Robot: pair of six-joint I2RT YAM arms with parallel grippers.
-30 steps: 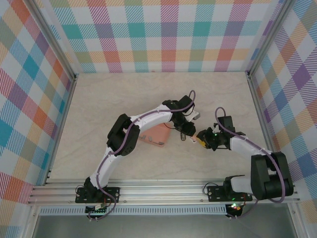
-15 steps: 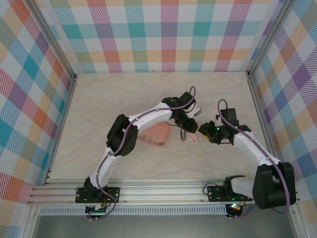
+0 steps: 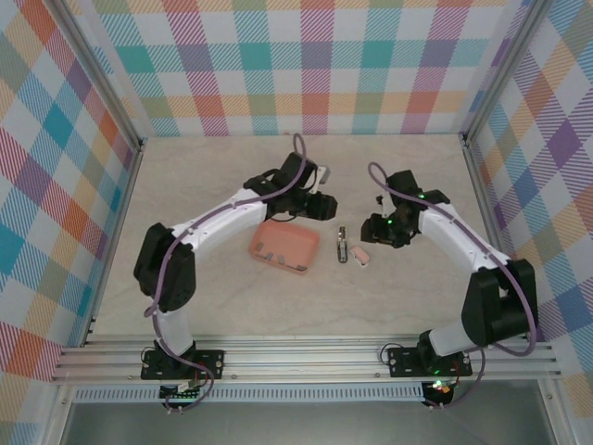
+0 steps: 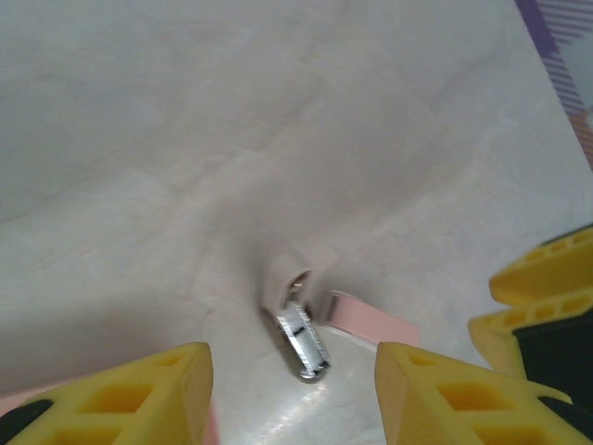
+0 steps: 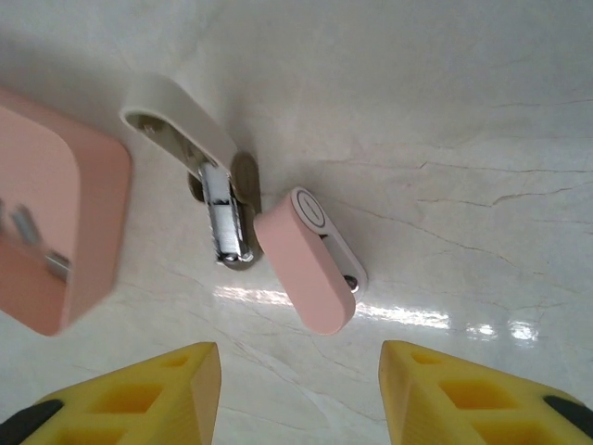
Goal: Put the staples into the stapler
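Note:
The stapler (image 3: 345, 247) lies open on the table between my two grippers. Its metal channel (image 5: 226, 222) is bared, and a separate pink object lies to the right. In the left wrist view the channel (image 4: 305, 341) lies just ahead of my left gripper (image 4: 295, 399), which is open and holds nothing. My right gripper (image 5: 301, 399) is open too, a little short of the pink object and apart from it. Small grey staples (image 5: 23, 225) lie blurred in the salmon-pink tray (image 5: 65, 176). From above, the left gripper (image 3: 321, 206) and right gripper (image 3: 374, 228) flank the stapler.
The pink tray (image 3: 289, 239) sits just left of the stapler, under the left forearm. Aluminium posts and checkered walls close in the table on three sides. The right gripper's yellow fingers (image 4: 542, 297) show at the right edge of the left wrist view.
Both grippers have opened and drawn back from the stapler, the left toward the far left, the right mostly upward. The stapler now lies free on the table.

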